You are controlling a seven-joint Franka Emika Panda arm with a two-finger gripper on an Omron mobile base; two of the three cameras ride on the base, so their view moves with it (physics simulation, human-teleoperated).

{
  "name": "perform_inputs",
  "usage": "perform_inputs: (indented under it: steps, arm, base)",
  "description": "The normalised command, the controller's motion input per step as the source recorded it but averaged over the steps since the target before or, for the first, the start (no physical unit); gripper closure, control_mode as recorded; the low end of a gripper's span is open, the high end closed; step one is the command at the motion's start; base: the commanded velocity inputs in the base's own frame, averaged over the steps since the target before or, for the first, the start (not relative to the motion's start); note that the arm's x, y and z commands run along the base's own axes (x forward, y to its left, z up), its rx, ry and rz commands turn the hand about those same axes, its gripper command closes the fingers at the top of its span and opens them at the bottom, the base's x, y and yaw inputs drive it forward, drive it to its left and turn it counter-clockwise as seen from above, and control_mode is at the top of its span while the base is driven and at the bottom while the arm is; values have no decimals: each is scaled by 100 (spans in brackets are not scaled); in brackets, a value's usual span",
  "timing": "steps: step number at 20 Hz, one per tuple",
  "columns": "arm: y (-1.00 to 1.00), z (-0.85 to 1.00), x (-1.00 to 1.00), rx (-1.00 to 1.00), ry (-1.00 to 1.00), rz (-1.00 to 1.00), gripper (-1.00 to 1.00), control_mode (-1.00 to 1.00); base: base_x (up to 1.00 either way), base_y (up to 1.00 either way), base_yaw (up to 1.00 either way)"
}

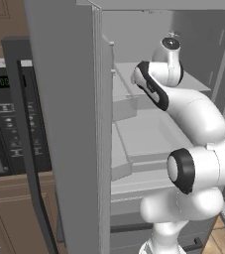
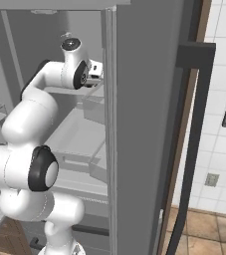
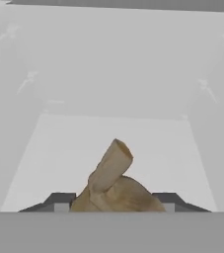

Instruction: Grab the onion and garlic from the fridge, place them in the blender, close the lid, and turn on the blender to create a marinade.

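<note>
The tall grey fridge stands open, and my arm reaches deep onto an upper pale shelf. In the hand view the garlic, a tan-brown knobbly lump with a stubby stem pointing up, sits right between my fingertips. My gripper has its jaws drawn in against both sides of the garlic. From the right base view my hand shows at the shelf's level, partly behind the door's edge. The onion, the blender and the lid are out of view.
The fridge doors flank the arm closely on both sides, with a long dark handle. A black microwave sits left of the fridge above wooden cabinets. Lower shelves and drawers lie beneath the arm.
</note>
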Motion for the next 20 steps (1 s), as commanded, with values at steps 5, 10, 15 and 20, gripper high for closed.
perform_inputs:
  steps: [5,10,15,20]
  arm:
    - [0,1,-2,0,-1,1,100,-100]
    - [0,26,-68,0,-11,0,100,-100]
    - [0,2,-100,5,-10,0,100,-100]
    - [0,0,-100,12,-4,-1,100,-100]
  base:
    - [0,0,0]
    - [0,0,0]
    - [0,0,0]
    - [0,0,0]
